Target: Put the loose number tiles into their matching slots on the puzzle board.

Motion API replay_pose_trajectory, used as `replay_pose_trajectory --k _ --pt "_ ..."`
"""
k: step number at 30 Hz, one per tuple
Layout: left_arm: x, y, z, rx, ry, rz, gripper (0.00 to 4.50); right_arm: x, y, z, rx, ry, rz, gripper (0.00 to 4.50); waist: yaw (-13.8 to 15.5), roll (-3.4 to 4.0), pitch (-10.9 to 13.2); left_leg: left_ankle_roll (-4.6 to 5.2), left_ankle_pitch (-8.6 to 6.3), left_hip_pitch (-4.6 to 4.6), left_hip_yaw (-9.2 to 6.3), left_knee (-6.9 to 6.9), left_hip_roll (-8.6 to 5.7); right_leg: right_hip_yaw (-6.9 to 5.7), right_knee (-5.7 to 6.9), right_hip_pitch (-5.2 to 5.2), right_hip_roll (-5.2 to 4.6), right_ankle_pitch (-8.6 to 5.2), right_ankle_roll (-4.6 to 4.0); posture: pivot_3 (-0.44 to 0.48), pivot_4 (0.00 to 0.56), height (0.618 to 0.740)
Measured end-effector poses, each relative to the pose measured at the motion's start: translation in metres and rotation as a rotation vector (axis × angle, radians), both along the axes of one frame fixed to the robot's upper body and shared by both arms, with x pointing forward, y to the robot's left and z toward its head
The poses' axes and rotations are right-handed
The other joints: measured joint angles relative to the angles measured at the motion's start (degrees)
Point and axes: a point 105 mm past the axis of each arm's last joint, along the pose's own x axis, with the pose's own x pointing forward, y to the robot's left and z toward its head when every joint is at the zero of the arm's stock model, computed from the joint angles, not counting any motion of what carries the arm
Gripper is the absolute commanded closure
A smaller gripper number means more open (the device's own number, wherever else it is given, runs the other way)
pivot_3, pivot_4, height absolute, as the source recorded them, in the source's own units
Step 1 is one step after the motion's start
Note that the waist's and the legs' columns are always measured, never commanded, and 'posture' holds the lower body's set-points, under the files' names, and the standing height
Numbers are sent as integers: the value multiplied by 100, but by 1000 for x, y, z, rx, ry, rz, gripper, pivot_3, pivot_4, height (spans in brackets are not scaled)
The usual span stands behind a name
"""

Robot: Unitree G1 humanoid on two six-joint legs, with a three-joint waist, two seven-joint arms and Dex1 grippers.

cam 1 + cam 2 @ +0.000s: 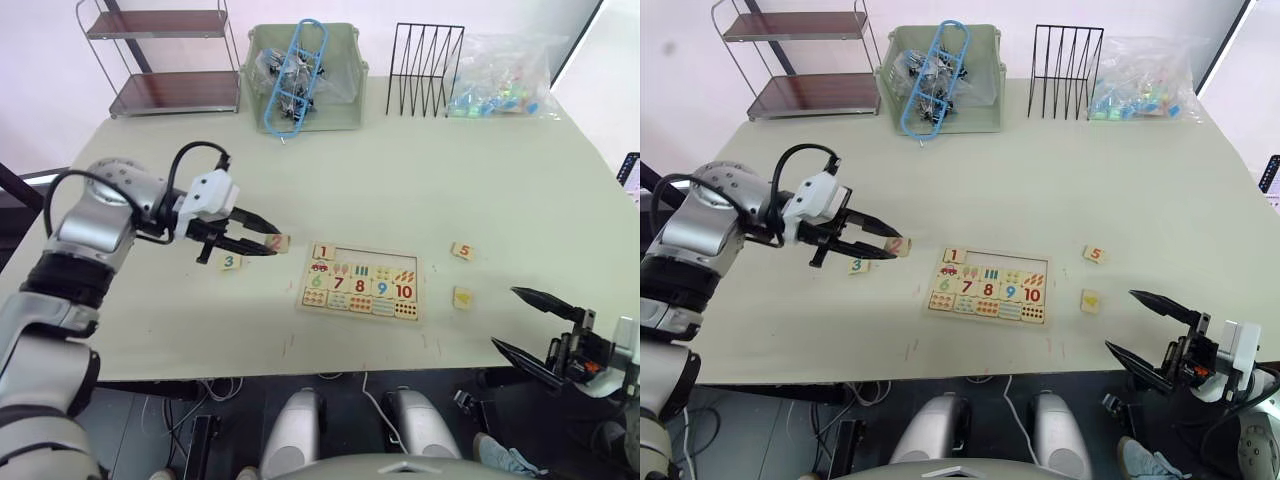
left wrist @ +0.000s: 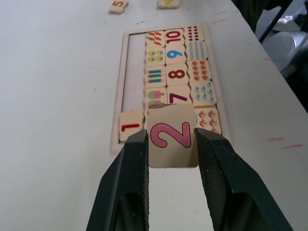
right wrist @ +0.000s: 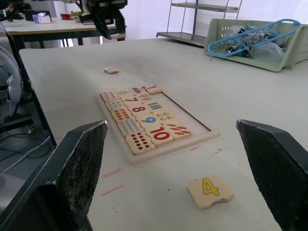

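Pale, off-white desk surface fills most of the head views. Nearest, at the lower right of the frame, the right hand hangs off the desk's front edge with its two black fingers spread wide apart and holding nothing. Just beyond it lies a small square pale-wood tile with a yellow 4, and a little farther a like tile with an orange 5. At frame centre sits the flat rectangular pale-wood puzzle board; its row of square slots along the top edge holds a tile with a red 1 at the left end, and the other recesses in that row are bare. Left of the board, the left hand is clamped on a pale-wood tile with a 2, held above the desk. Below that hand a tile with a green 3 lies flat. Along the far edge stand a metal two-tier shelf, a pale green plastic bin, a black wire rack and a clear plastic bag.
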Motion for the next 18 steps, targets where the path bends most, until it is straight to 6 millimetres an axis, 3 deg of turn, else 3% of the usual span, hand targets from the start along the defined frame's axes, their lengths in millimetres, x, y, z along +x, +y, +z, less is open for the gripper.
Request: replay_pose_trajectory --k 14,18 --pt "21 -57 -3 145 0 -80 3550 -6 19 -1 42 -11 -53 0 0 -2 1 1 0 -5 -5 7 1 6 0 0 9 -1 1 0 150 740" --pt "25 -62 -10 221 -15 -72 3550 -4 21 3 47 -23 -66 0 -23 -2 1 1 0 -4 -4 6 2 9 0 -1 12 0 0 0 150 740"
